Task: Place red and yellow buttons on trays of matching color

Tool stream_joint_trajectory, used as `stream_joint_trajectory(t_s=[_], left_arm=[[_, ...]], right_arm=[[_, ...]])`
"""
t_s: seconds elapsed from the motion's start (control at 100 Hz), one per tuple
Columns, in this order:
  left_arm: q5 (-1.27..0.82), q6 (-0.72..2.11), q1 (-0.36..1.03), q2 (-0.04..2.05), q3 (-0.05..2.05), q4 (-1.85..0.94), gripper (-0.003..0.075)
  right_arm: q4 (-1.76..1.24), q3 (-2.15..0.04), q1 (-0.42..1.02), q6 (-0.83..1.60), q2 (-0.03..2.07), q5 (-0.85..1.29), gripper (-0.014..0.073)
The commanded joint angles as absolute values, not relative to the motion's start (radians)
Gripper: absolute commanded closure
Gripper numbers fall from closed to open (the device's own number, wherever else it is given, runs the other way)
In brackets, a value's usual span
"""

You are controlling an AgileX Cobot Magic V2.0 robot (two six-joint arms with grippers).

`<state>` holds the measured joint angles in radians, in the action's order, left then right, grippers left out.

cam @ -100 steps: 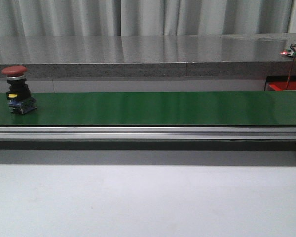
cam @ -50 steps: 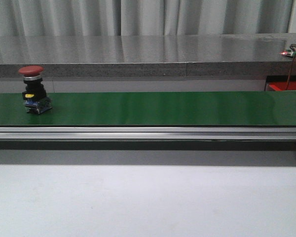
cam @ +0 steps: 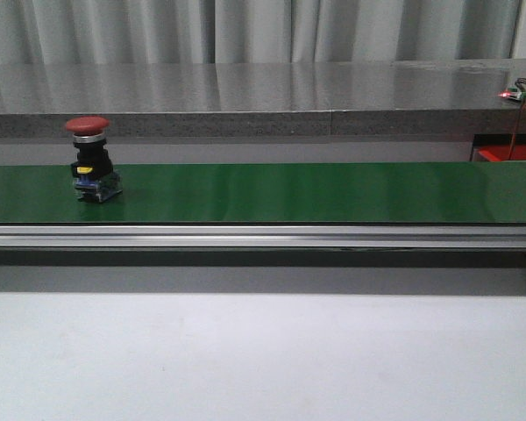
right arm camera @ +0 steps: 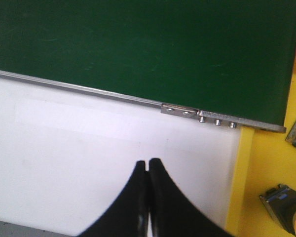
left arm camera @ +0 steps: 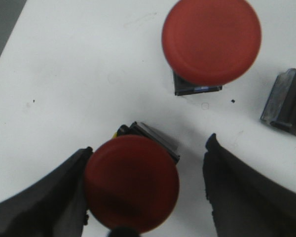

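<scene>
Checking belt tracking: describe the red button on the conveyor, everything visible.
The red mushroom-head button stands upright on the green conveyor belt, near its left end in the front view. It has a domed red cap on a silvery collar, a black body with a small yellow mark, and a bluish contact block at the base, set slightly askew. Only the belt touches it; no gripper is near it.

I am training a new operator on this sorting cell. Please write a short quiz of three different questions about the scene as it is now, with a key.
1. True or false: the red button on the green conveyor belt stands upright.
2. How many red buttons show whole in the left wrist view? A) one B) two C) four
3. Fill in: the right gripper hovers over the white table with its jaws ____.

Key: 1 true; 2 B, one between the left gripper's open fingers, one beyond; 3 shut.
</scene>
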<state>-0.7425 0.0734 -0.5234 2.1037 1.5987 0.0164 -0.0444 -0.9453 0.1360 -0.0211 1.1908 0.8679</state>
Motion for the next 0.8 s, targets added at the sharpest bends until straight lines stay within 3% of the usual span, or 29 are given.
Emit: stream_joint_trajectory(t_s=[0.0,0.16,0.28,0.79], left_arm=[[-0.704,0.060,-0.529,2.046,1.630,0.020,0.0339],[-0.704,0.060,-0.529,2.046,1.630,0.026,0.0524],[-0.714,0.060,-0.529,2.046,1.630,0.026,0.0605],[-0.828,0.070,-0.459,1.809,1.630,-0.054,0.0614]], right_arm=[[-0.043,-0.978,0.134,-0.016,1.164,0.829,0.0667],[-0.043,-0.978,0.134,-0.016,1.164,0.829,0.0667],[-0.043,-0.978,0.134,-0.016,1.164,0.829,0.0667],[-0.043,-0.978,0.134,-0.016,1.164,0.829,0.0667]])
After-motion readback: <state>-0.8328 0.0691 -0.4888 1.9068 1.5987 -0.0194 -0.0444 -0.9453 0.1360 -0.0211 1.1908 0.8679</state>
